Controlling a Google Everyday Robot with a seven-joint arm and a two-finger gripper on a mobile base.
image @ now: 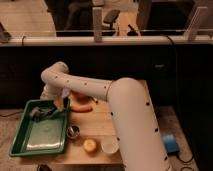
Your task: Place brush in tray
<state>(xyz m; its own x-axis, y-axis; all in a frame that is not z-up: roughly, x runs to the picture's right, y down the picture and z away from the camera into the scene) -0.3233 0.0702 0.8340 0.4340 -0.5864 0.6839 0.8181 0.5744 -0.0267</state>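
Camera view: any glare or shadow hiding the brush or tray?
Camera view: warm light on the table, mild sheen on the tray, no harsh glare; the gripper hangs over the tray's far right corner, the dark brush beside it visible; background deep in shadow.

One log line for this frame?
gripper: over far end of tray | brush: in tray, far end, by gripper | hold: unclear | cup: on table, beside tray

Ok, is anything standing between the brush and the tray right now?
Nothing visible. The brush is inside the far end of the tray, with the gripper right beside it over that end.
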